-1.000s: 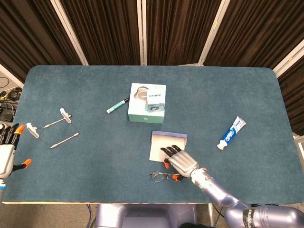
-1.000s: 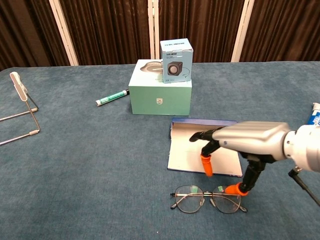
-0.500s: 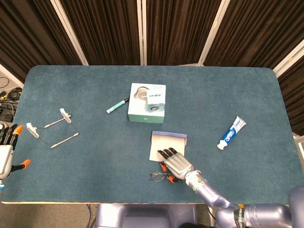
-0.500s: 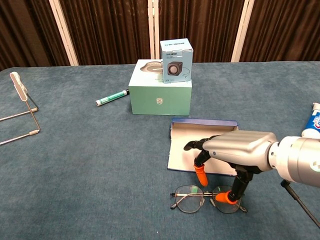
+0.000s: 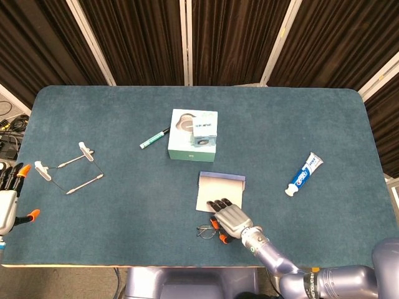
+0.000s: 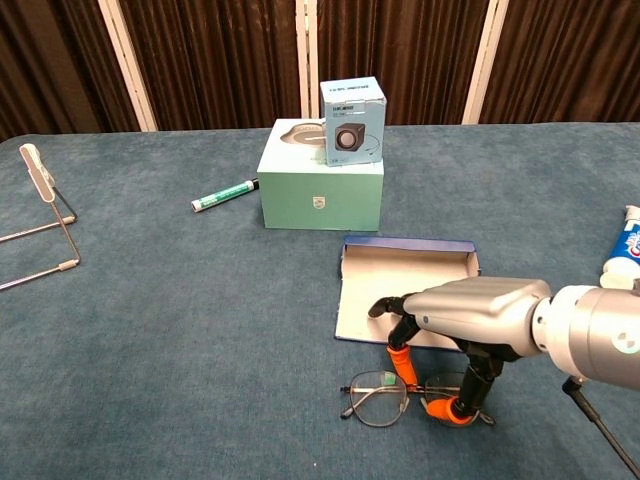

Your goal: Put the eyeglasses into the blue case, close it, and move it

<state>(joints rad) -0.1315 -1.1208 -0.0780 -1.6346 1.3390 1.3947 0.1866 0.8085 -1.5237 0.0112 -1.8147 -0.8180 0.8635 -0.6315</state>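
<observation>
Down by the near table edge, the right hand (image 6: 470,325) has its fingers set around the glasses (image 6: 400,397), not yet pinching, clear only in chest view; the open case (image 5: 219,192) sits just behind. Left hand (image 5: 7,199) stays open, empty, far off.

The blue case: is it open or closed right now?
Open. The blue case lies flat with its pale lining showing; nothing inside, eyeglasses on the table before it.

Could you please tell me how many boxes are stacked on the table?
2: a green box behind the open case, and a small speaker box on top of it.
</observation>
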